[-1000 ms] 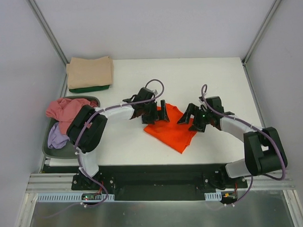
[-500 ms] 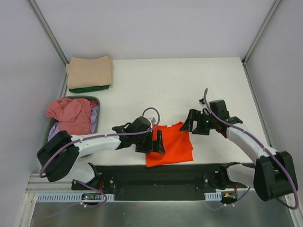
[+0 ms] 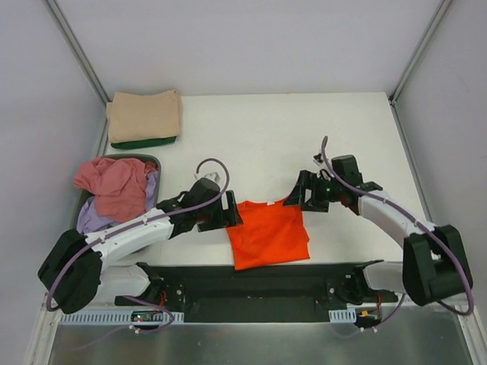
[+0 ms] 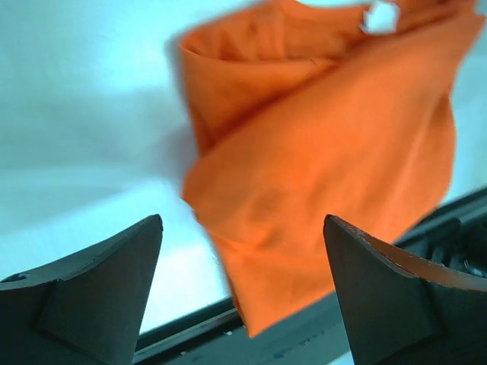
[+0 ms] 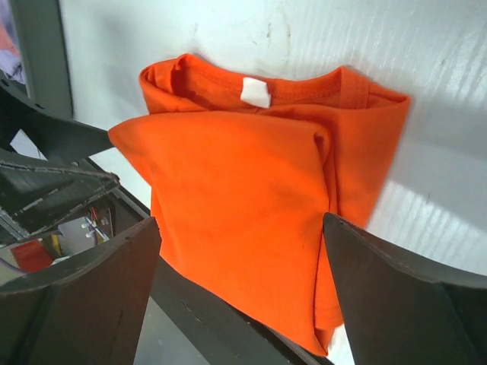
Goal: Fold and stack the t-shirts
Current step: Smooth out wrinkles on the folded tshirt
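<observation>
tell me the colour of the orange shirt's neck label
White label, clearest in the right wrist view.

The left arm [image 3: 125,239] is folded low, with its elbow pushed out to the left and its forearm stretched rightward toward the middle. The left gripper [image 3: 227,218] is pointed to the right; its fingers [image 4: 99,289] are seen spread wide, with nothing clamped between them. The right arm [image 3: 389,213] is reached forward and leftward from its base. The right gripper [image 3: 302,199] is pointed left, toward the other gripper, and its fingers [image 5: 84,296] are likewise held wide apart, gripping nothing.
</observation>
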Controlling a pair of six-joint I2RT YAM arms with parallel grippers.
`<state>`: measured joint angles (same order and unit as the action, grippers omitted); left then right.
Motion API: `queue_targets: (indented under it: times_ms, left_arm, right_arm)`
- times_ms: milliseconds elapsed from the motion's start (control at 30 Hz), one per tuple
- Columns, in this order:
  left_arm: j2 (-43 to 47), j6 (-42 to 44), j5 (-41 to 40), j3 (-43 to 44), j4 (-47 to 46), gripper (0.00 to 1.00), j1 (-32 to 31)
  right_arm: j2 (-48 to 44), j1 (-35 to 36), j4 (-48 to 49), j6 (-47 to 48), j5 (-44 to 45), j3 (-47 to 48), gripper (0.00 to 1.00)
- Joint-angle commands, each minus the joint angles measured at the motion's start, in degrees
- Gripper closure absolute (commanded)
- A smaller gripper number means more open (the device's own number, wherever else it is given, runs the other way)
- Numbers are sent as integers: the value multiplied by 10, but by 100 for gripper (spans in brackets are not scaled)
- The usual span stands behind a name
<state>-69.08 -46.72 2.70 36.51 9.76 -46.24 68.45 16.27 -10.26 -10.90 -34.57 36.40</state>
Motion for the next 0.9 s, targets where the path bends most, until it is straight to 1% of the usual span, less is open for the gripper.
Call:
queue_targets:
  times_ms: [0,100,167,367,400,467,500,567,700,867]
  left_arm:
    - [-38,23,-28,29,16,18,39]
    - [-79,35,-28,53,12,26,47]
    - [-105,37,-14,67,11,31,50]
    - [-169,40,4,95,4,57,60]
    - [-175,40,6,98,2,61,60]
    - [-182,42,14,102,3,71,61]
    - [-183,43,13,103,2,75,60]
    - [-178,43,13,102,1,81,60]
    - [-169,40,9,96,2,100,60]
    - [-166,39,13,89,0,100,60]
  right_arm:
    - [84,17,47,-16,-17,53,14]
    - [129,27,57,-15,-6,75,21]
    - [156,31,57,-13,5,91,23]
    - [206,42,55,-9,14,104,33]
    - [210,41,53,-8,19,104,35]
    - [215,44,49,-6,21,103,49]
    - [216,43,44,-5,23,104,52]
    - [207,45,37,-1,31,102,53]
    - [180,46,8,18,56,105,50]
    - [157,46,-14,31,84,113,49]
